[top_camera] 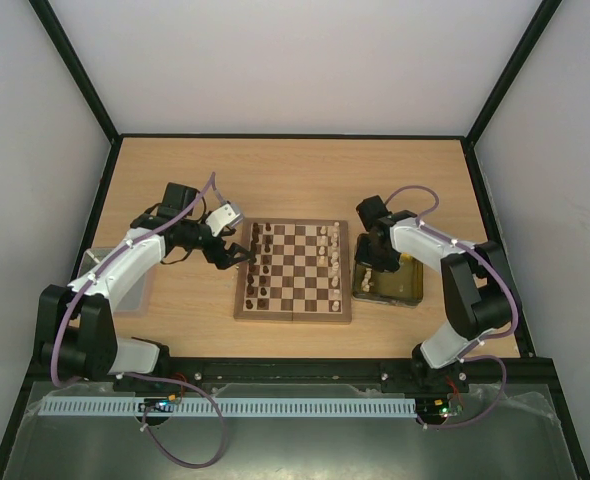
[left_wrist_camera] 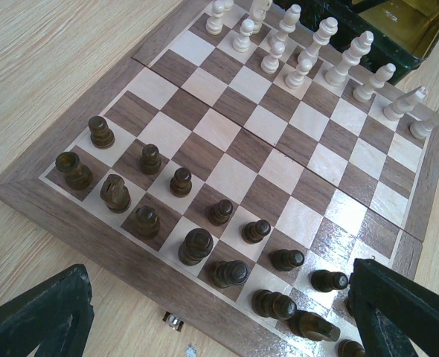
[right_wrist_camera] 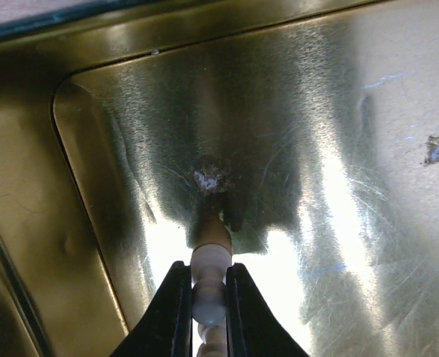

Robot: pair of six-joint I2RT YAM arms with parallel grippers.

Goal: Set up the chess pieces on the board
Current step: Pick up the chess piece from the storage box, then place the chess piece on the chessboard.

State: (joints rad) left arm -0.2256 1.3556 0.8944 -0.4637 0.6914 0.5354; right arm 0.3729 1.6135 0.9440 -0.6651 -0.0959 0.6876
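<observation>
No text or label can be read anywhere.

Wooden worktop: board centre, toward front edge; yellow tray touching its right side; clear bin at left edge.

Two robot arms rise from bases at the near edge of the desk. The left arm climbs from its base at near left, bends at the elbow and reaches rightward and a little away, wrist slanting down. The left hand points right, and in its wrist view the two dark fingers stand spread wide apart with nothing between them. The right arm folds up from near right, arcs leftward over its elbow and tips its wrist steeply down. The right hand points downward, its two black fingers pinched together on a pale chess piece.
</observation>
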